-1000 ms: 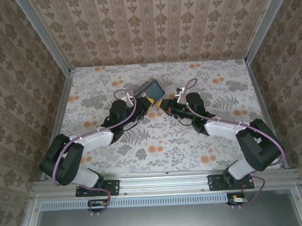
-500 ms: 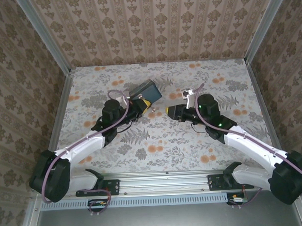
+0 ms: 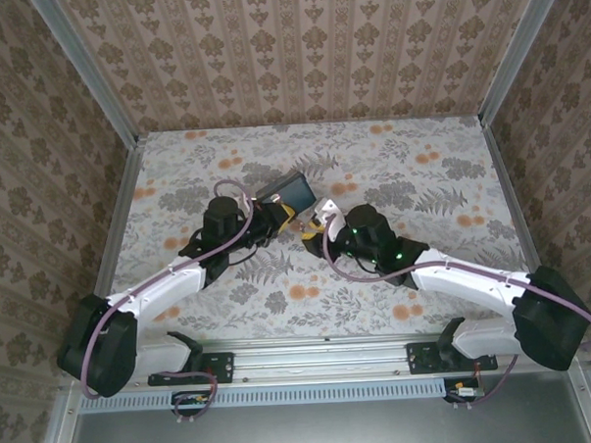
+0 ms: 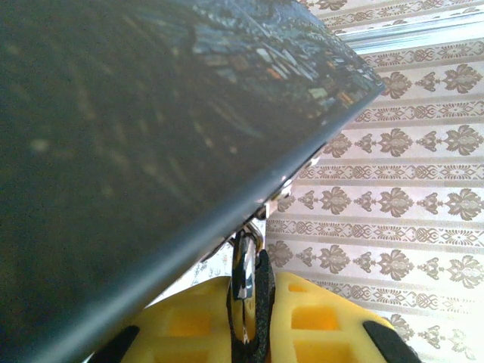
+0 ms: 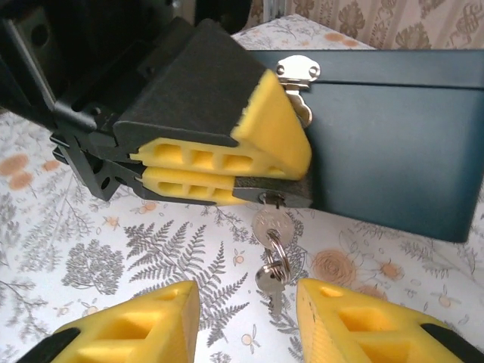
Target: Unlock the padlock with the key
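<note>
The right gripper [image 5: 248,306] is being held released, its 2 fingers [image 5: 140,325] at 8 and 4 o'clock of the key [image 5: 268,225]. The key is being carried in the padlock [image 5: 278,195], which is being clenched by the left gripper [image 5: 253,170]. A dark box [image 5: 393,144] is being seen at 3 o'clock.

Key [image 5: 269,224] hangs in padlock [image 5: 291,190]; left gripper [image 5: 249,170] clamps it.

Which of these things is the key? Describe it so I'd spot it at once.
Find the dark blue box on the flowered table; at its latch the yellow-fingered left gripper clamps a padlock. The key is the silver one lodged in the padlock's keyhole, with a ring and second key dangling free below it.
</note>
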Motion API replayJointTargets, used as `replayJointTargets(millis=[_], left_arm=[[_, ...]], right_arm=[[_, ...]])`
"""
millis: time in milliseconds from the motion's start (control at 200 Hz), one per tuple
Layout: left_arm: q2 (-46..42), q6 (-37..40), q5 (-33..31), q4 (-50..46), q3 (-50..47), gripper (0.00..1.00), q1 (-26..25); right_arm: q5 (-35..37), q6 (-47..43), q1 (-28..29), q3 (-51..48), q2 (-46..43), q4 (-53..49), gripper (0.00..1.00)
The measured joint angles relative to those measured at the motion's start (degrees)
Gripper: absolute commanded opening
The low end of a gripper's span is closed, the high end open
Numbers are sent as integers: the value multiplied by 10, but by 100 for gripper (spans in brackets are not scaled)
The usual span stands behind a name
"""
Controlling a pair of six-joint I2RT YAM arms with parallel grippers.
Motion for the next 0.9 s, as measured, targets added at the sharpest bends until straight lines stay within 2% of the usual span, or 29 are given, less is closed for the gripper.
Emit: replayJointTargets(millis=[285,585,660,760,900], left_arm=[[0,0,0,1,0,0,0],[0,0,2,2,0,0,0],[0,0,2,5,0,0,0],[0,0,3,7,0,0,0],[0,0,3,10,0,0,-1]], right_arm=[[39,-75,4,0,35,59,40],[59,-107,4,3,61,75,39],[60,-107,4,6,61,81,38],[60,-106,4,12,62,88,30],[61,-107,7,24,82,92,28]])
